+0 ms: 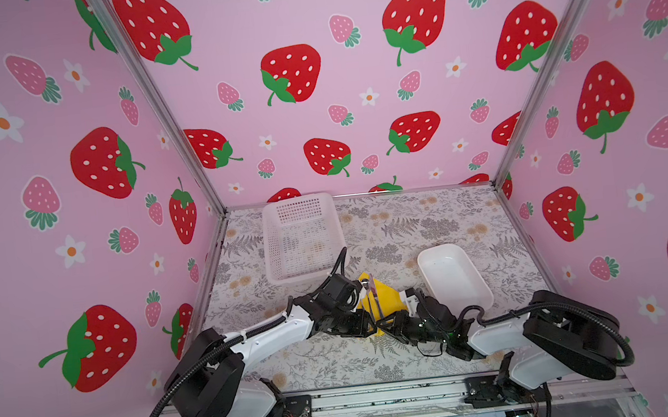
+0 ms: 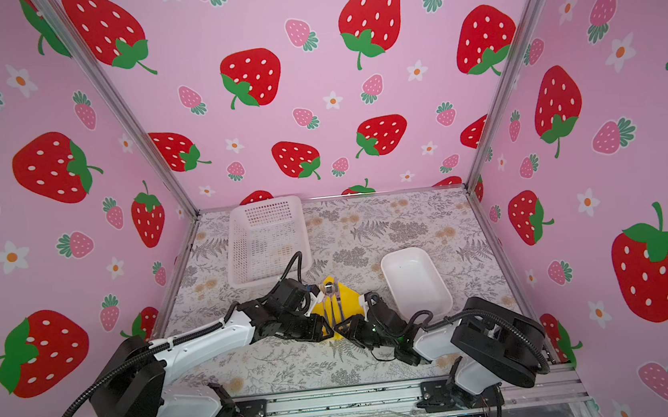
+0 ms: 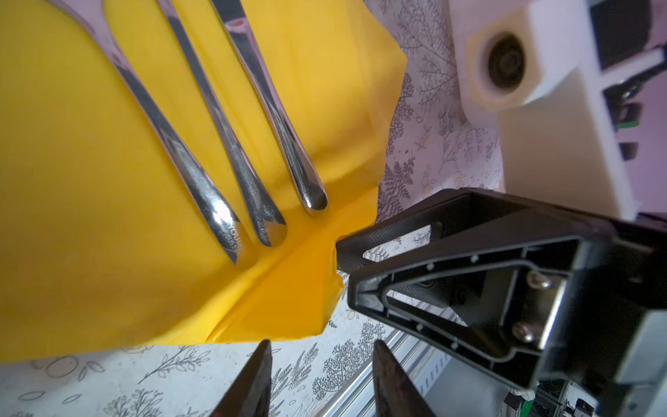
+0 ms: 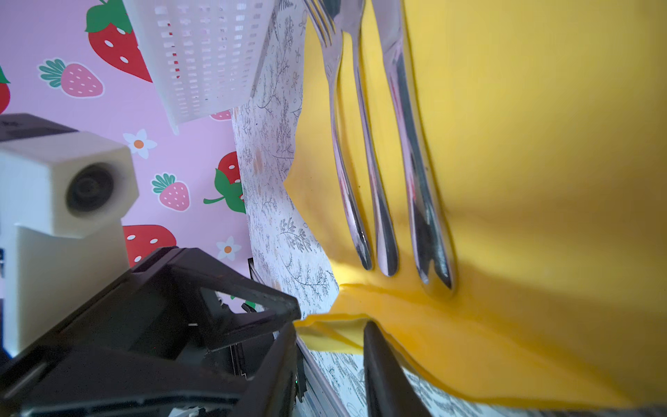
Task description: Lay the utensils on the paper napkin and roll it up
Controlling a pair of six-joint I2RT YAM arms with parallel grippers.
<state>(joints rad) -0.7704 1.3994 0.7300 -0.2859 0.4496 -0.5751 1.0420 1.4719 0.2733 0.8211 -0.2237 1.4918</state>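
Paper napkin (image 2: 351, 302) on bench (image 2: 368, 231), front centre. Utensils (image 3: 232, 151) lie side by side on it. Right hand (image 4: 330, 332) part open, straddling the creased near edge. Left hand (image 3: 321, 346) part open at that edge, gripping nothing.

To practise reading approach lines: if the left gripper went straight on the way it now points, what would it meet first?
Probably the paper napkin, its folded edge just ahead of the left gripper; the utensils lie beyond. Height is unclear.
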